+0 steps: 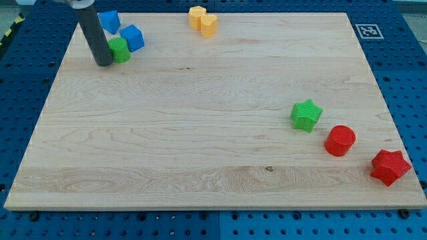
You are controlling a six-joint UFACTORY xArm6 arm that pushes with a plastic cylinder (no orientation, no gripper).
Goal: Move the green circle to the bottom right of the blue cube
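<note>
The green circle (121, 50) sits at the view's upper left, touching the lower left corner of the blue cube (132, 37). A second blue block (109, 21) lies just above and to the left of the cube. My tip (104, 63) rests on the board right beside the green circle, at its lower left, touching or almost touching it. The dark rod rises from the tip toward the view's top left and partly hides the left edge of the green circle.
Two yellow blocks (203, 21) sit together at the view's top centre. A green star (306, 115), a red circle (340, 140) and a red star (390, 167) lie at the view's lower right. The wooden board (200, 133) ends near all sides of the view.
</note>
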